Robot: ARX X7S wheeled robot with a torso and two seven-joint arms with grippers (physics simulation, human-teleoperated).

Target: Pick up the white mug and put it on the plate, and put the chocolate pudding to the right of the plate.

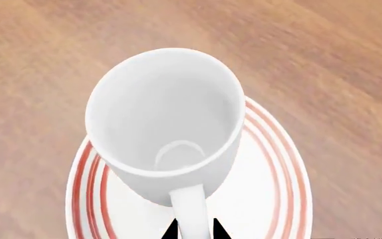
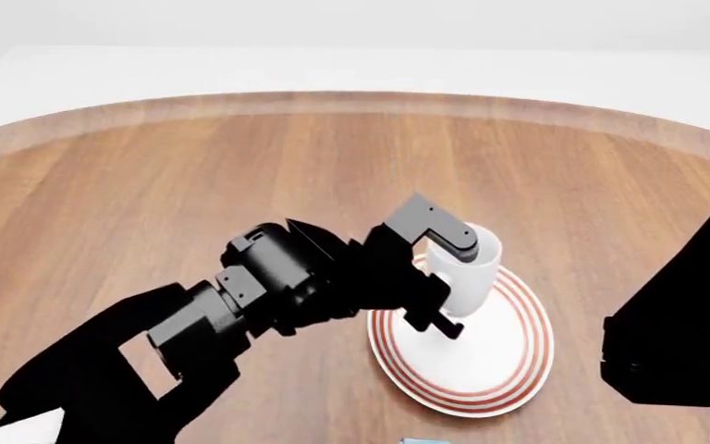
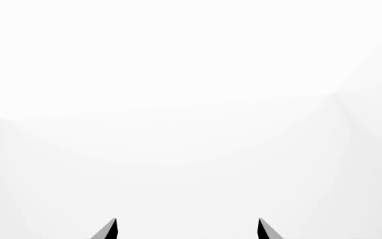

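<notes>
**One white mug held above the ringed plate, left gripper at its handle**

One plain glossy white mug (image 2: 469,268) is held above the plate (image 2: 521,356), a round white dish with concentric red rings near its rim, wider than the mug. The mug is empty, its loop handle turned toward the robot.

The left arm reaches across the wooden table (image 2: 145,194) from the lower left of the head view, bent at the elbow, with the left gripper (image 1: 194,230) at the mug's near side. In the left wrist view its two dark fingertips sit close on either side of the handle — pinched on it, as far as the view shows.

The right gripper (image 3: 187,229) points at a blank white background, fingertips well apart, holding nothing. A sliver of a light blue object (image 2: 421,441) shows at the head view's bottom edge — too little to identify.
</notes>
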